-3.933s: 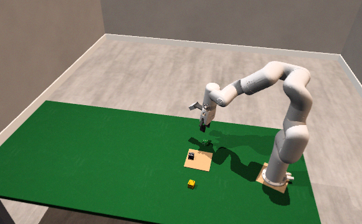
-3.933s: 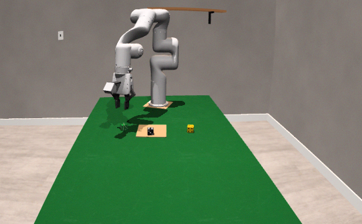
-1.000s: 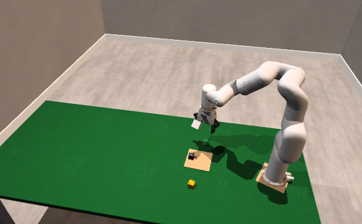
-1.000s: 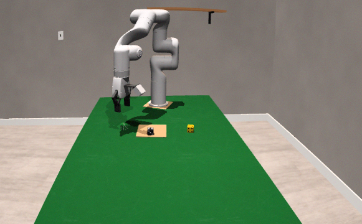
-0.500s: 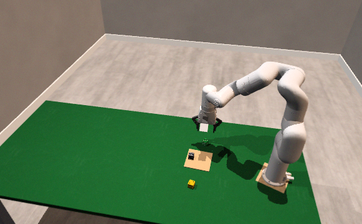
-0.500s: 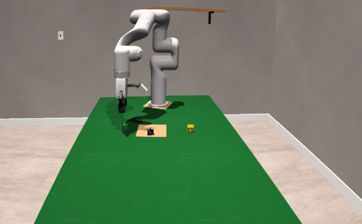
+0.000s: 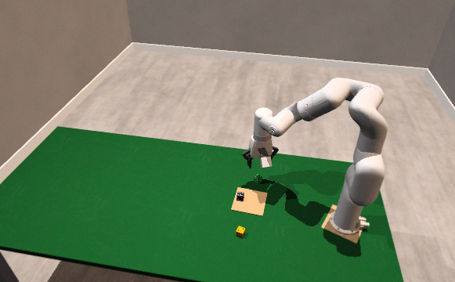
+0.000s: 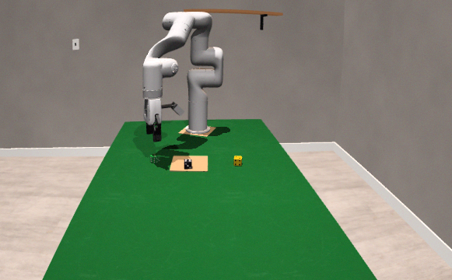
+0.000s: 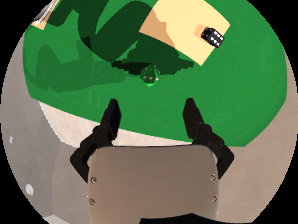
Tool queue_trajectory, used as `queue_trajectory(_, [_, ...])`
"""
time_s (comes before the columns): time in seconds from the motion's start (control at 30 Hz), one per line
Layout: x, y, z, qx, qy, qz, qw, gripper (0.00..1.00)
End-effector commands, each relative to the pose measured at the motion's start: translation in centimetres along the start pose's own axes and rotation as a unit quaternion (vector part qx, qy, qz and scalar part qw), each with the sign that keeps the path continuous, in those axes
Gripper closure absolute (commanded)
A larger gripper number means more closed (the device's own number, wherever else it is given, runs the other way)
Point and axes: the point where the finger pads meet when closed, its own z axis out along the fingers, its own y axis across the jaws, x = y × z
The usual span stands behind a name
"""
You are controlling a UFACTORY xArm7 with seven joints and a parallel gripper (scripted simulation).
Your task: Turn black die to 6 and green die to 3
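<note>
The tan mat [image 7: 249, 200] lies on the green table. The black die [image 7: 240, 196] sits on the mat near its far left corner; it also shows in the exterior view [image 8: 187, 164] and in the wrist view [image 9: 213, 36]. The green die [image 7: 257, 178] [image 8: 154, 159] [image 9: 149, 76] lies on the table just off the mat's far edge, in the arm's shadow. The yellow die [image 7: 240, 231] [image 8: 237, 160] lies on the table on the mat's near side. My gripper [image 7: 259, 158] [image 9: 151, 106] hangs open and empty above the green die, well clear of it.
The arm's base [image 7: 344, 225] stands on a tan plate to the right of the mat. The far table edge runs close behind the gripper. A wooden shelf [image 8: 233, 12] hangs on the wall above the arm.
</note>
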Motion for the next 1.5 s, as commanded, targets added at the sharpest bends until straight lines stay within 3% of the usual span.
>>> queue_trajectory(0.0, [-0.04,0.05,-0.02,-0.006,0.004,-0.072,0.997,0.0])
queue_trajectory(0.23, [0.04,-0.02,0.14,-0.006,0.003,-0.158,0.987,0.0])
queue_trajectory(0.5, [0.14,-0.1,0.34,-0.006,0.003,-0.264,0.964,0.0])
queue_trajectory(0.87, [0.17,-0.12,0.39,-0.007,0.003,-0.292,0.956,0.0])
queue_trajectory(0.9, [0.17,-0.12,0.39,-0.007,0.003,-0.292,0.956,0.53])
queue_trajectory(1.47, [0.17,-0.12,0.39,-0.007,0.003,-0.292,0.956,0.53])
